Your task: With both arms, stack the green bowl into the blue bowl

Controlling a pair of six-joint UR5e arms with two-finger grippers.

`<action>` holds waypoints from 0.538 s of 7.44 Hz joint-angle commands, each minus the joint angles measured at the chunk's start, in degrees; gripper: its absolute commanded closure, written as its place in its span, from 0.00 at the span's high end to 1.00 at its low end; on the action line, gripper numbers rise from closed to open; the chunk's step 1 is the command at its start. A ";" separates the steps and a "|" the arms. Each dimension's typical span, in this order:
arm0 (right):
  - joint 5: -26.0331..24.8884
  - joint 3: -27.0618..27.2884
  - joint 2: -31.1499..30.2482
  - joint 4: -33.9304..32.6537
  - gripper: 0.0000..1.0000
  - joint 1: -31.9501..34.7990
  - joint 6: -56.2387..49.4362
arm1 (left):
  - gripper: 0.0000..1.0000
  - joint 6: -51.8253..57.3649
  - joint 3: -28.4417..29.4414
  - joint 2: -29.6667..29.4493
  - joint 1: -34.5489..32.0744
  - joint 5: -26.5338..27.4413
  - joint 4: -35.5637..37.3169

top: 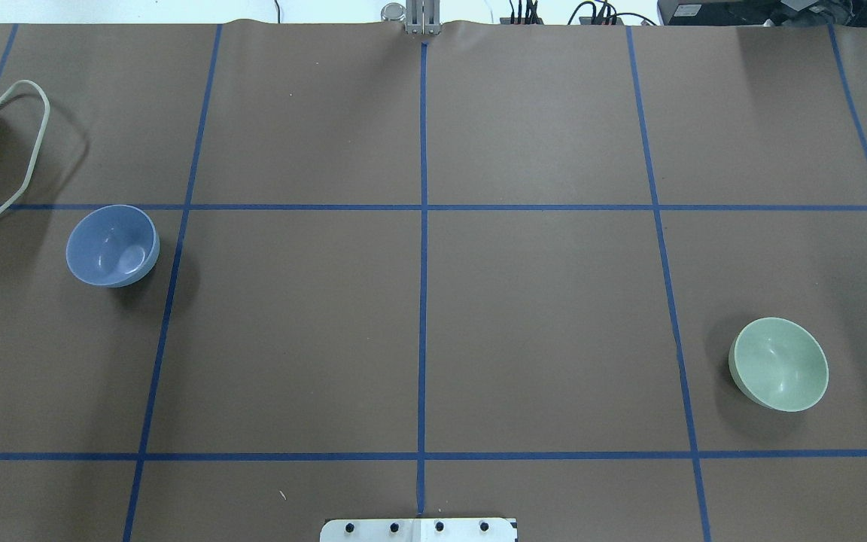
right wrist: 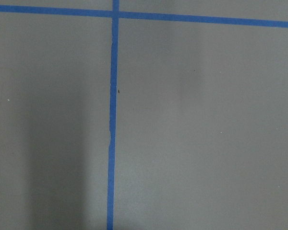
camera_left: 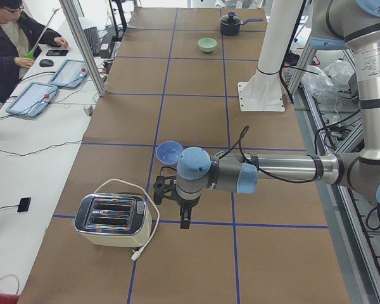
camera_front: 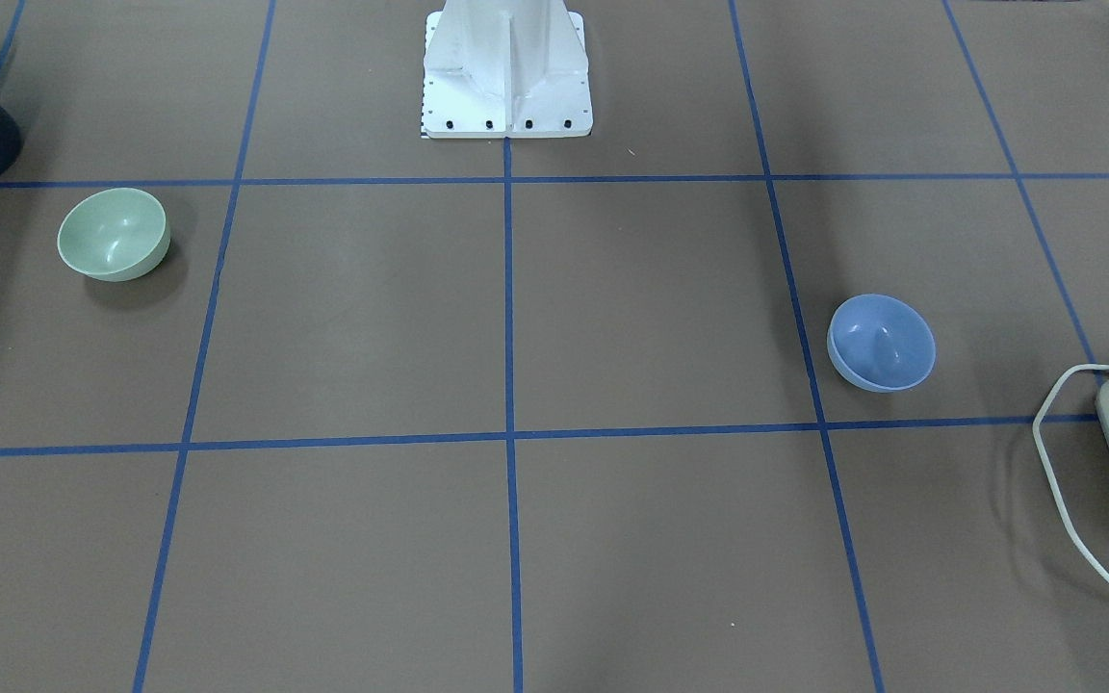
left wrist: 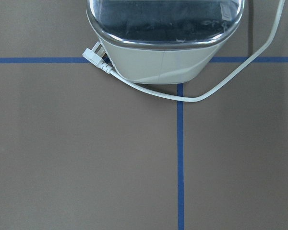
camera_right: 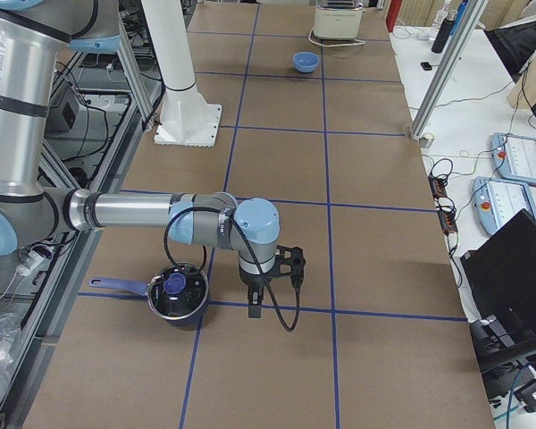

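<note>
**Bowl positions.** The green bowl (top: pixel 778 364) sits upright on the table (top: pixel 539 301), on the robot's right side. The blue bowl (top: pixel 112 245) sits upright on the left side, slightly farther from the robot. The two bowls are well apart, and nothing touches either one.

**Arms.** The left gripper (camera_left: pixel 184 221) hangs above the table near the blue bowl and the toaster (camera_left: pixel 111 220). The right gripper (camera_right: pixel 254 313) hangs just beside the lidded pot (camera_right: pixel 177 293). Both grippers show only in the side views, so it cannot be told whether their fingers are apart or together.

**Step in hand.** Judged as the start: approach has just begun.

**Next move.** Each arm probably has to descend on the bowl on its own side and take it by the rim. The bowls would then be brought together, green above blue.
</note>
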 commanded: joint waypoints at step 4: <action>0.06 -2.03 6.75 11.34 1.00 0.00 0.89 | 0.99 -0.18 -0.15 -7.71 0.09 -0.10 -4.20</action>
